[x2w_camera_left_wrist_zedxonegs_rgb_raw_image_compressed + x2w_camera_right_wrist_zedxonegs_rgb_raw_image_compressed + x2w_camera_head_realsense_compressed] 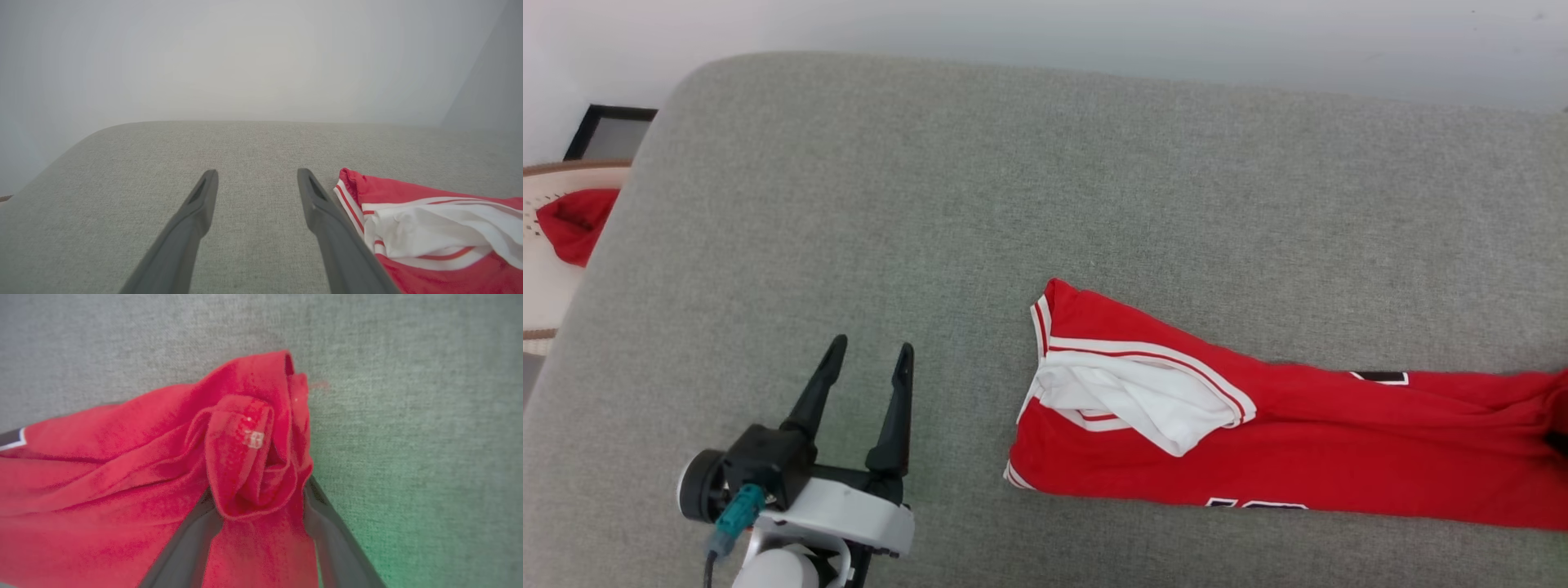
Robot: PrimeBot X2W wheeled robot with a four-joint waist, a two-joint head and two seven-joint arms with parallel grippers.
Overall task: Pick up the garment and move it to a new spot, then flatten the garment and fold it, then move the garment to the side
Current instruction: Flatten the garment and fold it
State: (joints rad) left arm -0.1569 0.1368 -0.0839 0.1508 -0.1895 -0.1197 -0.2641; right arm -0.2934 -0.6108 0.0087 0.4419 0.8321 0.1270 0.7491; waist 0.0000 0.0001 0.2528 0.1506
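Two pairs of fingers stand spread: left gripper empty with the garment, long axis 9-to-3, at its 3 o'clock; right gripper nearer, straddling its bunched end.

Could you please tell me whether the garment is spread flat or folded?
Folded lengthwise: the garment lies as a narrow strip, a white sleeve doubled over it, its right end bunched.

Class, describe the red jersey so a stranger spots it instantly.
Find the wide grey fabric surface. Stretched along its right half lies the red cloth jersey. Unlike the red cloth beyond the left edge, it shows white fabric and striped trim.
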